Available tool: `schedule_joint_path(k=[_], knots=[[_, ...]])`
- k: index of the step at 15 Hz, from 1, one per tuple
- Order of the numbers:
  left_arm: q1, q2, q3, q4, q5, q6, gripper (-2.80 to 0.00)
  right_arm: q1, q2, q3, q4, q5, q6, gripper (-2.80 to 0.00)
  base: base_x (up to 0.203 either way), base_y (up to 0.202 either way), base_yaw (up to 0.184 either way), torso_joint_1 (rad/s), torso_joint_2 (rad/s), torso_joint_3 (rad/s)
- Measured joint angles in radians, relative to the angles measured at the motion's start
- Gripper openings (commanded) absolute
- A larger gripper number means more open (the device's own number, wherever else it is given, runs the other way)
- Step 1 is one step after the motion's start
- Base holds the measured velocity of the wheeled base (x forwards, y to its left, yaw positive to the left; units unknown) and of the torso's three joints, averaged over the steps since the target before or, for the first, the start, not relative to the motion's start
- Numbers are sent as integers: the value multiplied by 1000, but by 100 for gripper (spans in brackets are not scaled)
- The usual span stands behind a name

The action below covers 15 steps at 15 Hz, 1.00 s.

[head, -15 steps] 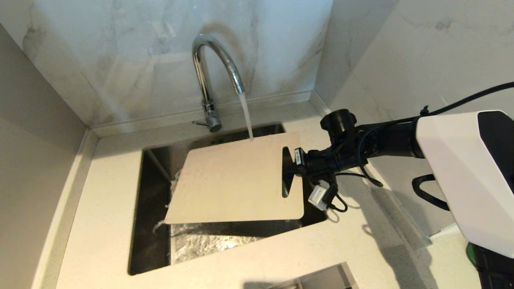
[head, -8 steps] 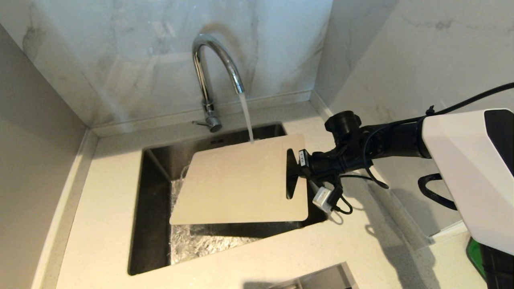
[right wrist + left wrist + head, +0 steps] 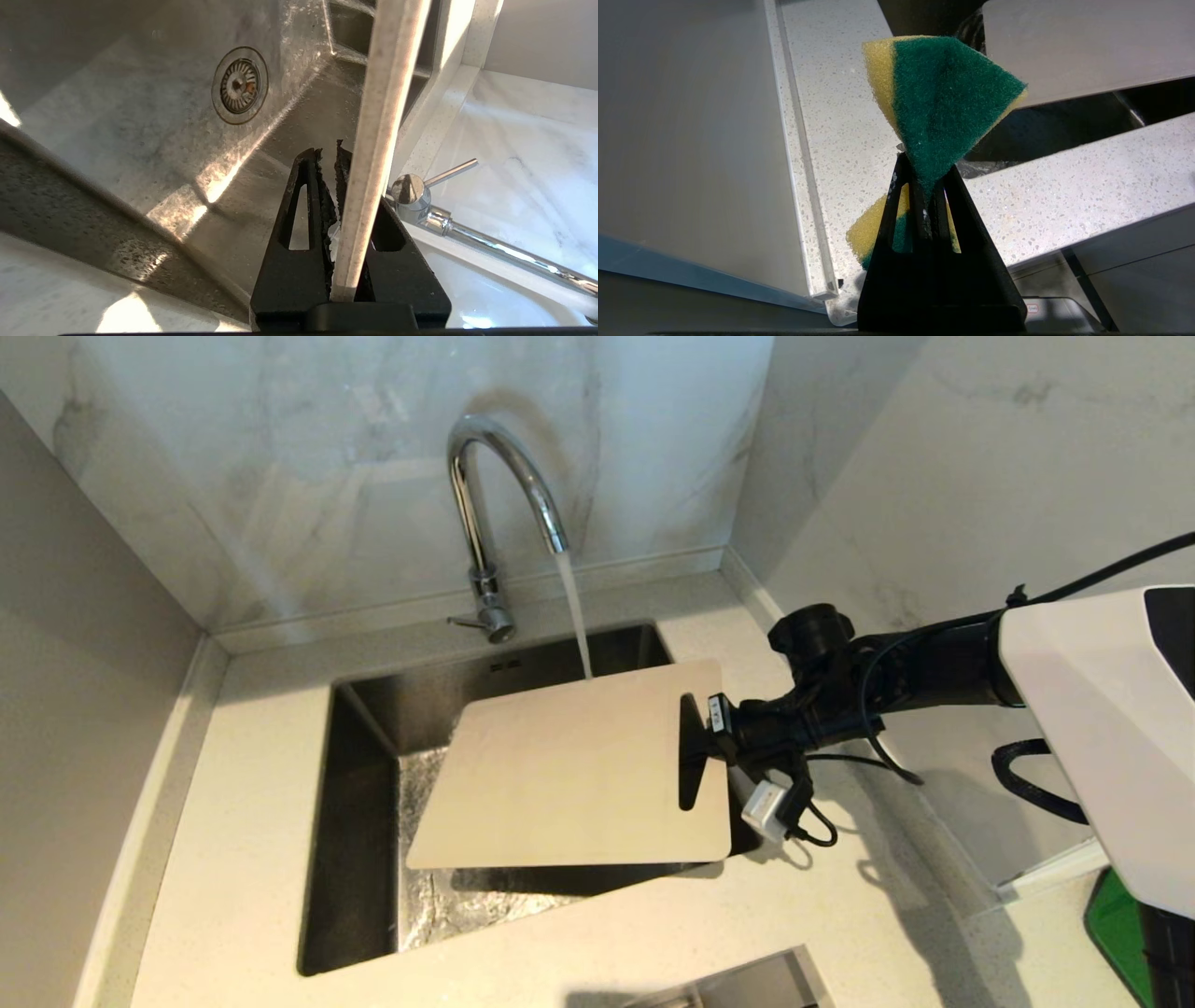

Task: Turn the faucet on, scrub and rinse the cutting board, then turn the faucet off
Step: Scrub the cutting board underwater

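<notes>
Marble-patterned wall panels (image 3: 308, 476) and a pale speckled countertop (image 3: 252, 784) enclose the steel sink (image 3: 359, 821), over which the work is being done. At the handle end of the cutting board (image 3: 569, 775), the right gripper (image 3: 719, 742) is clenched on the narrow strip outside the tapered cutout; in the right wrist view the board's edge (image 3: 373, 140) is seen pinched between the black fingers (image 3: 303, 205). From that grip the board is held out over the basin, tilted, the middle of its far edge just in front of the stream falling from the faucet (image 3: 504, 495), whose thin side lever (image 3: 462, 623) sits at the base.

The board is judged stiff and light, since no sag is seen although it is held by one end only. Wet plastic is likely slippery, and a long overhang is levered against the grip, so the strip by the cutout is judged the soundest place to hold.

The left gripper (image 3: 924, 186) is closed on a green and yellow sponge (image 3: 943, 102), soft and easily squashed, away from the basin.
</notes>
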Motion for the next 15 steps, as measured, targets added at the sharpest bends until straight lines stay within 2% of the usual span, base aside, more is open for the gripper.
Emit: schedule_joint_path(k=[15], knots=[[0,0,0,0,0,0,-280,-47,-132,179,40,10,1,-280,0,0,0,0,0,0]])
